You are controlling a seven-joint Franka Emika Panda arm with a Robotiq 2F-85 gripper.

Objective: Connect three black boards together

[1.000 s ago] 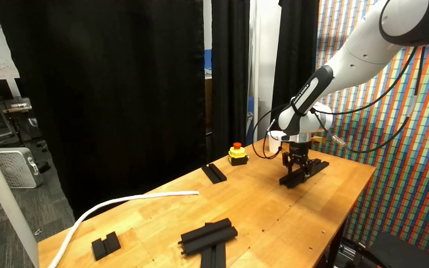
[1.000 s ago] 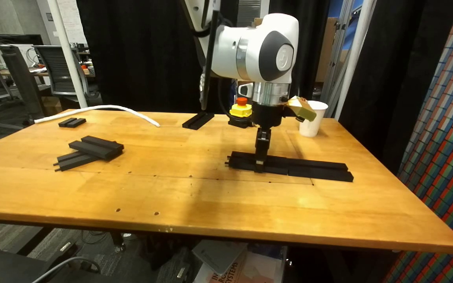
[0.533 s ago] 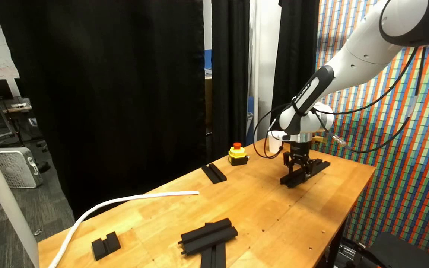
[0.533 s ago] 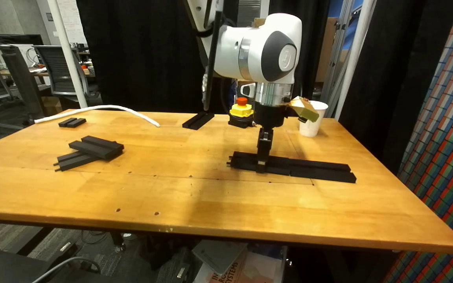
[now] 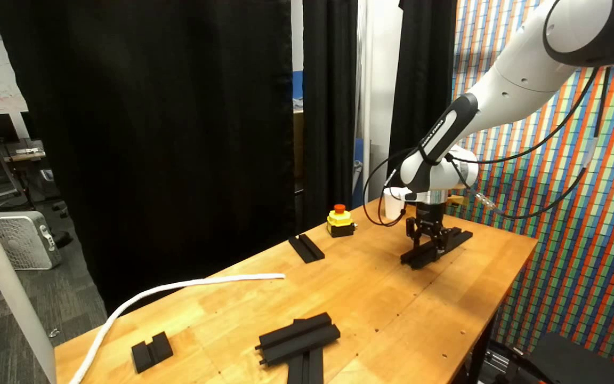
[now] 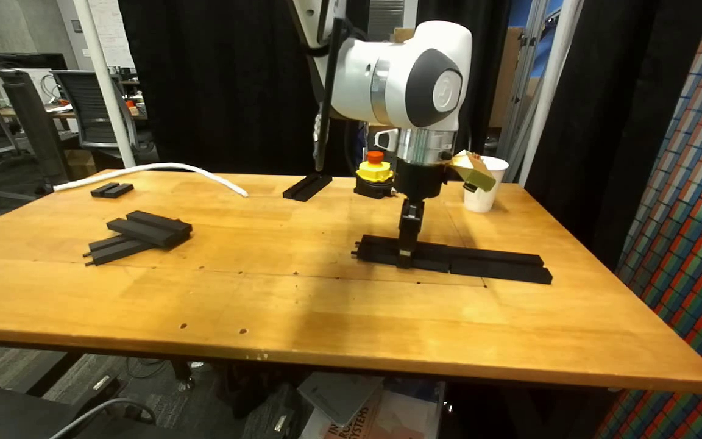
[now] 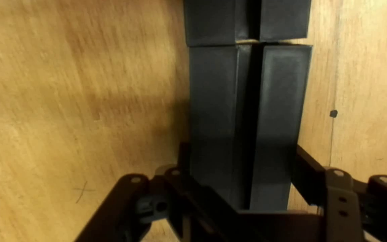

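Board (image 7: 277,101) at center of wrist view, long axis vertical; matte black, grooved lengthwise. Second board (image 7: 210,23) in line at top, gap between them at right. Gripper (image 7: 243,159) clamped across board's sides. Pinned end (image 6: 372,248) points left in an exterior view.

The wrist view's top crops one board (image 7: 210,25); its bottom, the tool (image 7: 242,164).
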